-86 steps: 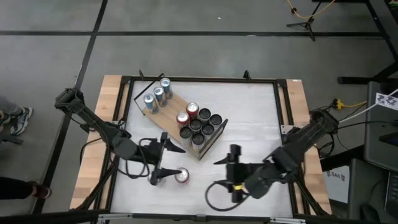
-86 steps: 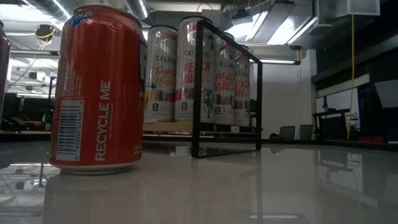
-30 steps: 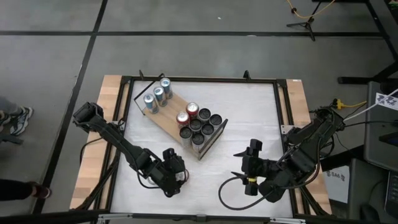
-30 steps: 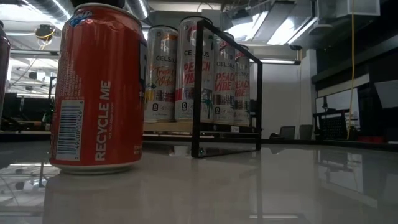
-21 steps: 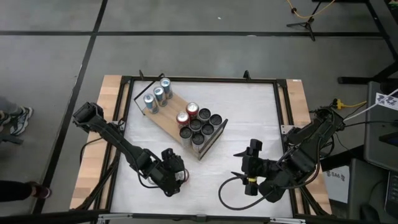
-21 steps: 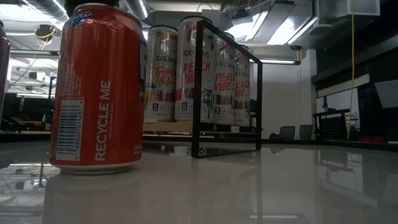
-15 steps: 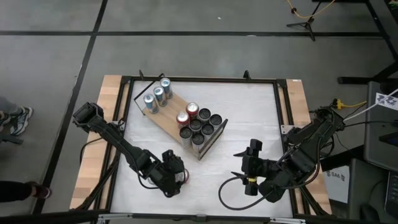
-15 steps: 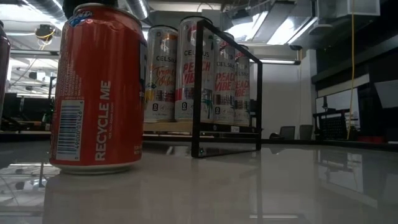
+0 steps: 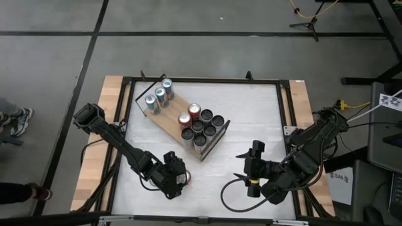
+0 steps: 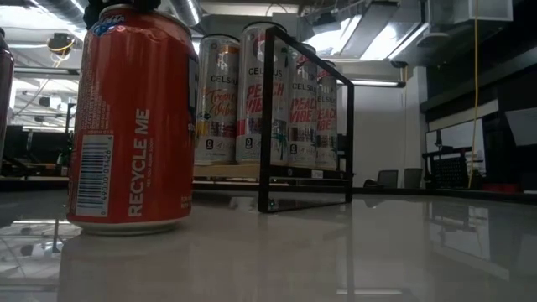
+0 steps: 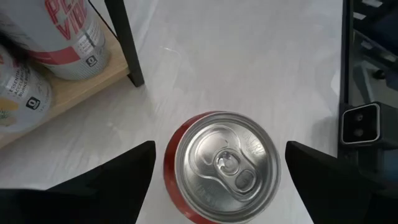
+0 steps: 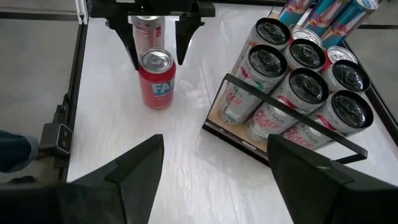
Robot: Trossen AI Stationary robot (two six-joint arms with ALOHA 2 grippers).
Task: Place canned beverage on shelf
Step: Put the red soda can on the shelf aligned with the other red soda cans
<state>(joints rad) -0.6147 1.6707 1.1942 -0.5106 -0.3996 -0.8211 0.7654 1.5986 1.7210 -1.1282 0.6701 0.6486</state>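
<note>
Nothing has really moved over the last second on my end. My left gripper is parked straight above the red aluminium drink can standing upright on the white tabletop, near the front edge and a bit left of centre. Its two dark fingers are spread wide on either side of the can, and I can see clear gaps both sides in the left wrist view, so it's not pinching anything yet. About three seconds back that arm was off to the left of the can with the gripper higher up; now it sits right over it.

The can is well apart from the light-wood shelf board on its thin black wire frame, which sits farther back and holds the tall silver cans at its far-left end and the dark-topped cans at its near-right end.

My right gripper waits over the near-right table, fingers partly spread, holding nothing.
</note>
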